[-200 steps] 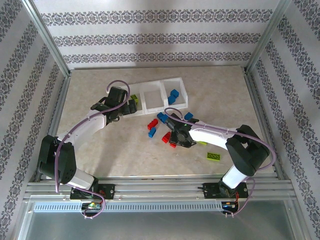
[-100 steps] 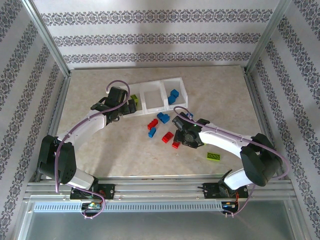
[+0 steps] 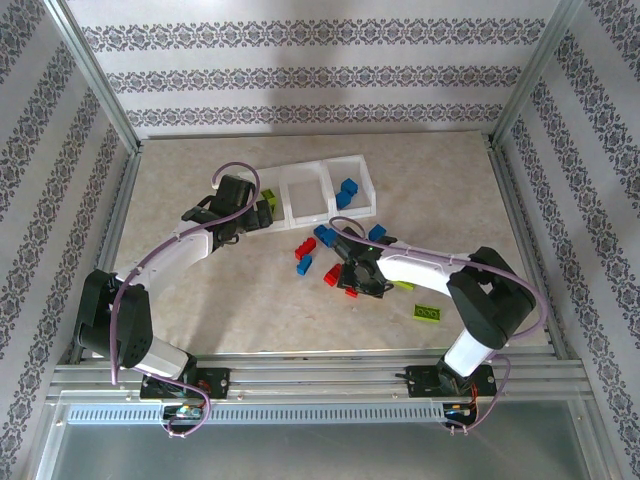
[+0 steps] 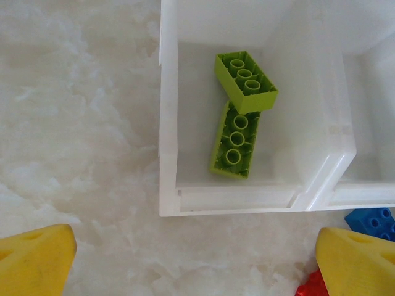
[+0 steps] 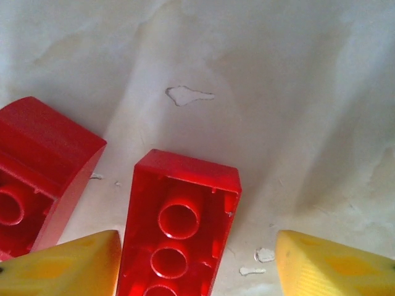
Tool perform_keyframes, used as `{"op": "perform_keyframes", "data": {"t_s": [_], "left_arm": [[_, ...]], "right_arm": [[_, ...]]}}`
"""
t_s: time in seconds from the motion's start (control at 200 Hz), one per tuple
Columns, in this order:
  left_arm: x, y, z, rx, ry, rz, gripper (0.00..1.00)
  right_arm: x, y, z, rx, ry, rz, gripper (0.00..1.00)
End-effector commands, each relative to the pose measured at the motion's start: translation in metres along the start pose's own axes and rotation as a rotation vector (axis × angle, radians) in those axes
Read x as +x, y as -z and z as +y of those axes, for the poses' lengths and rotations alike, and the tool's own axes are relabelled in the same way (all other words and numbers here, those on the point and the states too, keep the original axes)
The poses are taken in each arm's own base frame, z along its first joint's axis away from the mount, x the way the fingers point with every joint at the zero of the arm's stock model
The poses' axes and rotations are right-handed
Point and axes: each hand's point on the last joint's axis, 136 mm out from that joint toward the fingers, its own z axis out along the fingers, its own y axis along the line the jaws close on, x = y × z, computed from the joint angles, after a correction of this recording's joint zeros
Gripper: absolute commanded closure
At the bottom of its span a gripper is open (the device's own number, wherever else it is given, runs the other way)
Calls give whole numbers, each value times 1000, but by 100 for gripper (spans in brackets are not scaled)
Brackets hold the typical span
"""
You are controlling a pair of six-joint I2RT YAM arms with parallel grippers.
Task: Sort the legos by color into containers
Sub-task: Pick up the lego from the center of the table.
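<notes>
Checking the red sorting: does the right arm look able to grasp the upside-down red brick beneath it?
Probably yes: the right end effector stands open astride the upside-down red brick; the neighbouring red brick lies apart.

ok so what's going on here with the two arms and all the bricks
Two robot arms are sorting lego bricks by colour into a three-bin tray. The left gripper hangs open just short of the left bin, which holds two lime green bricks. The right gripper is down on the table, open, with a finger on either side of an upturned red brick, not yet clamped. Blue bricks sit in the right bin. Loose blue and red ones and a green plate lie on the table.
</notes>
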Motion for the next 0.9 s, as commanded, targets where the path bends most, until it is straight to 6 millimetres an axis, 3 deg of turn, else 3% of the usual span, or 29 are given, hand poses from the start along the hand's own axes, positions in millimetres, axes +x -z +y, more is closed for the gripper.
{"op": "perform_keyframes", "data": {"t_s": [0.0,0.17,0.315,0.58,0.805,0.899], "left_arm": [[-6,5,2,-2,10,-31,0],[-6,7,1,2,8,-32,0],[-8,11,1,12,9,-45,0],[-7,21,4,31,14,-79,0],[2,24,11,29,22,-73,0],[6,25,14,26,23,-72,0]], "right_arm": [[-1,-1,4,3,0,-3,40],[0,-3,-2,25,13,3,61],[-12,12,6,21,55,-40,72],[-64,59,70,-99,178,-187,75],[-105,72,131,-161,281,-260,75],[-124,72,147,-165,308,-291,75]]}}
